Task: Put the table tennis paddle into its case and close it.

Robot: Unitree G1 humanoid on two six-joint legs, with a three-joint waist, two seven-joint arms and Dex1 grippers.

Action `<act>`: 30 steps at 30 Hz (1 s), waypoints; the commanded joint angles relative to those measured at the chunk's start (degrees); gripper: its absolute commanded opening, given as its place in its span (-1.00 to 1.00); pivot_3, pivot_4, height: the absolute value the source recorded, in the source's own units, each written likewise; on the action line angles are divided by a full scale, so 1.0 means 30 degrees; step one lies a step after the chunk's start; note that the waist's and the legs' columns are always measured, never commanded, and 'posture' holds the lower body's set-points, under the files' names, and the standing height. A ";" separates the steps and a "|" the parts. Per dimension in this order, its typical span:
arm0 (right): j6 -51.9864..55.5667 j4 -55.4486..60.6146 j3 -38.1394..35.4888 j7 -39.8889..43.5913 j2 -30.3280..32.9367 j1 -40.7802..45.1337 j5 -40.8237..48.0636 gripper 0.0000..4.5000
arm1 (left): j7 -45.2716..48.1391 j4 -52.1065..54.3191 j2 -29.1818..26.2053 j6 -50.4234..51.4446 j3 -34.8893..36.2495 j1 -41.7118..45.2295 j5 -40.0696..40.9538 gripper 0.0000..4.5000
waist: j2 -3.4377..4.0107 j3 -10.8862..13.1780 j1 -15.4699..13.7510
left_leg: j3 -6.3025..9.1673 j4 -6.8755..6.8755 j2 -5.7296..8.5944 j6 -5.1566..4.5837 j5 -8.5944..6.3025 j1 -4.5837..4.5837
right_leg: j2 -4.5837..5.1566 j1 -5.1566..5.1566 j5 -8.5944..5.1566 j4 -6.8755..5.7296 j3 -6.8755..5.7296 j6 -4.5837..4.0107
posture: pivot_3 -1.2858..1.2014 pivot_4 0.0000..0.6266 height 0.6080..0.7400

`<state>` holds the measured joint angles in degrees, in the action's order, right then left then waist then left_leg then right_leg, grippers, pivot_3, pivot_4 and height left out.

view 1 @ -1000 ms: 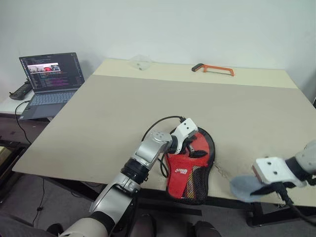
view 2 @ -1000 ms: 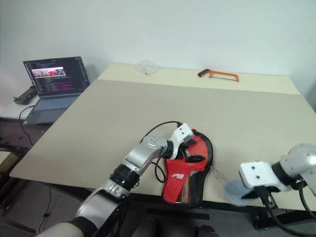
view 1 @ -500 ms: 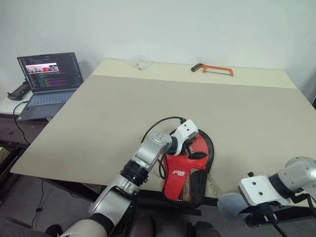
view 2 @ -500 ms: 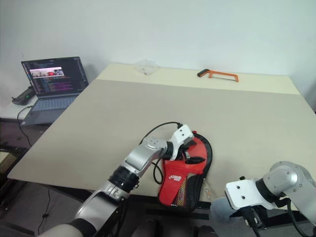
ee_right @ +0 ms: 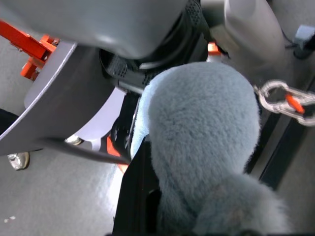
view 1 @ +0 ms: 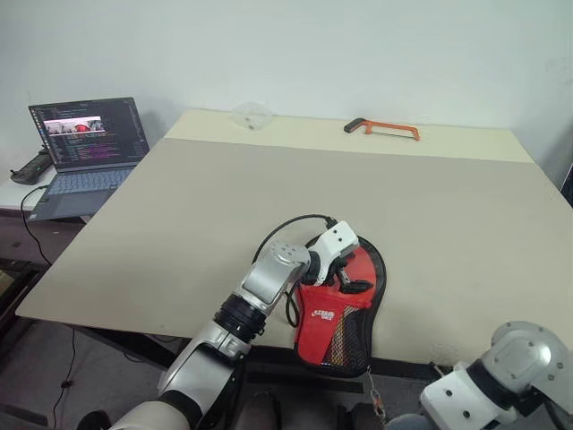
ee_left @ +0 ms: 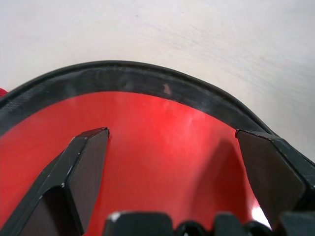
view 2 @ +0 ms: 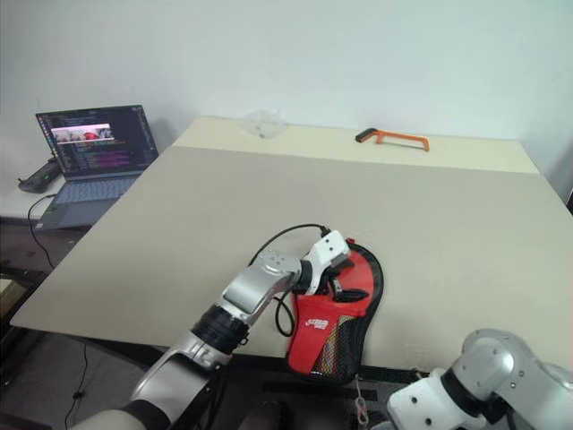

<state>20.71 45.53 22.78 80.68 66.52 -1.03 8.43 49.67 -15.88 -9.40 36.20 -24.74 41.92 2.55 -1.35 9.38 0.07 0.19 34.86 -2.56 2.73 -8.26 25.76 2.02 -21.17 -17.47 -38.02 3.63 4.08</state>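
The case (view 1: 343,309) lies at the lower centre of the left eye frame, on the near edge of the counter (view 1: 269,188), its narrow mesh end overhanging that edge. The table tennis paddle (ee_left: 162,147) is inside it: the red rubber face shows through the clear side, ringed by the black edging.

The left gripper (view 1: 349,273) rests over the round head of the case. In the left wrist view its jaws stand wide apart, one finger on each side of the red face, closed on nothing; whether the tips press the plastic cannot be told.

The right gripper (ee_right: 147,196) is at the lower right of the frame, below the counter edge, jaws clamped on the grey-blue fluffy lump (ee_right: 202,137). A metal clasp (ee_right: 275,96) hangs beside it, and a short chain (view 1: 370,399) dangles from the case's near end.

Judgement: insertion is done; closing the zip is the step in hand. The left gripper appears to serve as a hold-down. The next move calls for a steady pull on the lump along the edging while the case is pinned, lest the overhanging case slide off.

An orange hacksaw (view 1: 383,129) and a laptop (view 1: 82,148) lie well apart.
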 commanded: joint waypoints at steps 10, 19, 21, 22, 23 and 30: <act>-0.0158 -0.5168 -0.3613 -0.0003 -0.0008 0.6574 0.0345 -0.85 | 0.1717 -0.0534 -0.0926 -0.0685 0.0989 0.0241 0.0989 1.00 | -0.0010 -0.0006 0.0170 | -0.0019 0.0006 -0.0017 -0.0009 0.0008 -0.0104 | 0.0000 -0.0012 0.0061 -0.0010 0.0013 -0.0026 | 0.03 -0.52 1.00; -0.0879 -0.8459 -0.1910 -0.0295 -0.1426 0.8665 -0.1649 -0.03 | 0.6764 0.4441 -0.5085 0.0371 0.3233 -0.0196 0.5039 1.00 | 0.0017 0.0063 0.0343 | -0.0036 -0.0053 -0.0043 -0.0010 0.0006 0.0051 | -0.0034 -0.0094 0.0143 -0.0039 0.0030 -0.0030 | 0.03 -0.52 1.00; -0.1170 -0.9023 -0.1972 -0.0222 -0.1474 0.8613 -0.1791 0.26 | 0.7566 0.5051 -0.6863 0.0207 0.3940 -0.0588 0.5375 1.00 | 0.0042 0.0094 0.0422 | -0.0034 -0.0060 -0.0045 -0.0011 0.0005 0.0049 | -0.0041 -0.0103 0.0135 -0.0050 0.0028 -0.0034 | 0.03 -0.52 1.00; -0.1112 -0.9322 -0.2291 -0.0149 -0.1445 0.8700 -0.1572 0.43 | 0.7973 0.5302 -0.7914 0.0200 0.4552 -0.0843 0.5668 1.00 | 0.0048 0.0103 0.0471 | -0.0031 -0.0068 -0.0050 -0.0010 0.0005 0.0046 | -0.0053 -0.0101 0.0133 -0.0047 0.0032 -0.0038 | 0.03 -0.52 1.00; -0.0988 -0.9567 -0.2618 -0.0077 -0.1415 0.8807 -0.1298 0.57 | 0.8252 0.5497 -0.8702 0.0230 0.5081 -0.1053 0.5994 1.00 | 0.0048 0.0121 0.0507 | -0.0031 -0.0068 -0.0052 -0.0010 0.0006 0.0045 | -0.0055 -0.0104 0.0131 -0.0051 0.0031 -0.0040 | 0.03 -0.52 1.00; 0.0818 -1.2234 -0.6246 0.1041 -0.0725 0.9197 0.2232 0.99 | 0.9780 0.5864 -1.3689 -0.0324 0.9469 -0.3498 0.7825 1.00 | 0.0042 0.0266 0.0587 | -0.0052 -0.0040 -0.0080 -0.0011 0.0009 0.0026 | -0.0047 -0.0097 0.0107 -0.0055 0.0041 -0.0102 | 0.03 -0.52 1.00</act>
<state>21.45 9.79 8.22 82.51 63.14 25.56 11.54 78.12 -0.04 -48.91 36.60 -0.36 31.83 23.89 -1.22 10.18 1.84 0.02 34.76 -2.80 2.70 -8.23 25.82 1.91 -21.45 -17.21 -38.19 3.74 3.66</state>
